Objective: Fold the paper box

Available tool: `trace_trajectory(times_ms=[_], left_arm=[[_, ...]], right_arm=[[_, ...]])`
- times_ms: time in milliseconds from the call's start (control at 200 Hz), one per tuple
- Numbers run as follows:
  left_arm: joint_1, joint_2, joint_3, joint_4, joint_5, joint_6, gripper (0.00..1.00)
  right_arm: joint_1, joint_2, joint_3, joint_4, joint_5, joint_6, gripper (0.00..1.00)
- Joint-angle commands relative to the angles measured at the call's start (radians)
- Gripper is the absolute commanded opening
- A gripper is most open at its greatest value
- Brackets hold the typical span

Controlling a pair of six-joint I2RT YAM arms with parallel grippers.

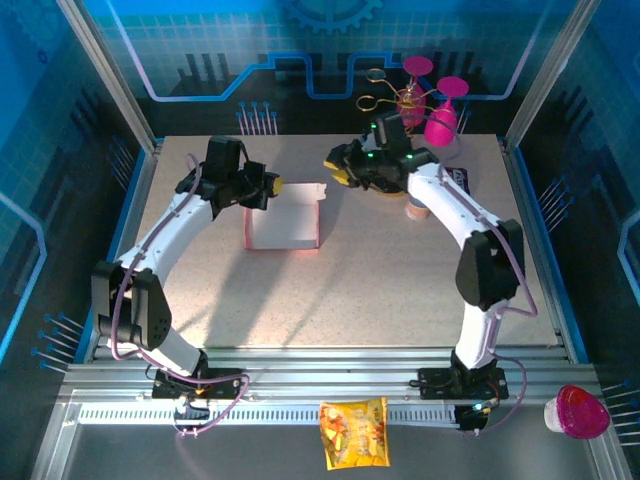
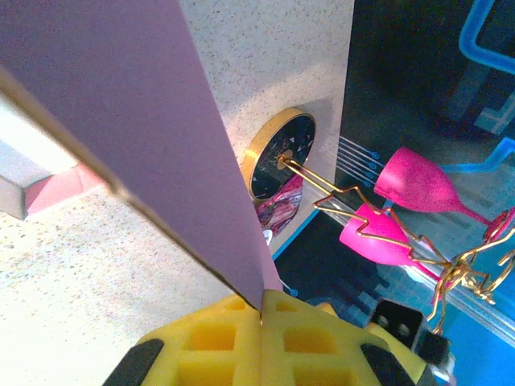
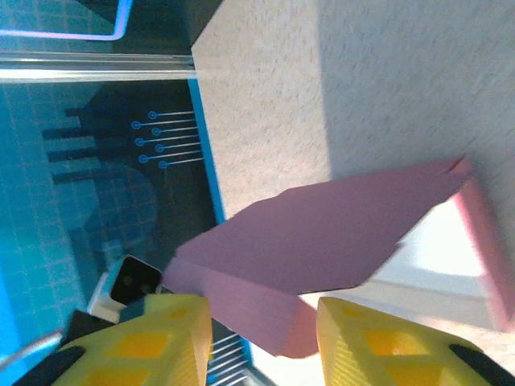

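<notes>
The paper box [image 1: 284,216] lies mid-table as a pink sheet with raised side walls and a pale inside. My left gripper [image 1: 271,187] is at its rear left corner. In the left wrist view the yellow fingers [image 2: 217,342] are pressed together on the edge of a pink flap of the paper box [image 2: 137,104], with my left gripper [image 2: 263,310] shut on it. My right gripper [image 1: 336,172] hovers at the rear right corner. In the right wrist view my right gripper [image 3: 264,326] stands open, and a folded flap of the paper box [image 3: 338,237] reaches into the gap between its fingers.
Two magenta goblets [image 1: 441,118] on a gold wire stand sit at the back right, beside a gold-rimmed black disc [image 2: 278,154]. A yellow snack bag [image 1: 353,432] lies on the front rail. A pink and white object [image 1: 577,412] rests at the front right.
</notes>
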Motion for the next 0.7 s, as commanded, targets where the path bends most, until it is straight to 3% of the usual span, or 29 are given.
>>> trace_trajectory(times_ms=[0,120,275,435,690], left_arm=[[0.019,-0.001,0.002,-0.078,0.048,0.078,0.00],[0.020,0.002,-0.021,-0.024,0.062,0.076,0.00],[0.020,0.019,-0.020,-0.001,0.079,0.089,0.00],[0.020,0.036,-0.025,0.023,0.097,0.092,0.00],[0.020,0.031,-0.037,0.042,0.108,0.092,0.00]], right_arm=[[-0.040,-0.078,-0.100,-0.039,0.048,-0.239,0.39],[-0.076,-0.099,-0.229,0.004,0.006,-0.119,0.38],[-0.041,-0.081,-0.277,0.091,0.003,0.059,0.41],[-0.010,-0.025,-0.308,0.216,-0.040,0.362,0.44],[0.040,-0.002,-0.328,0.291,0.025,0.749,0.48]])
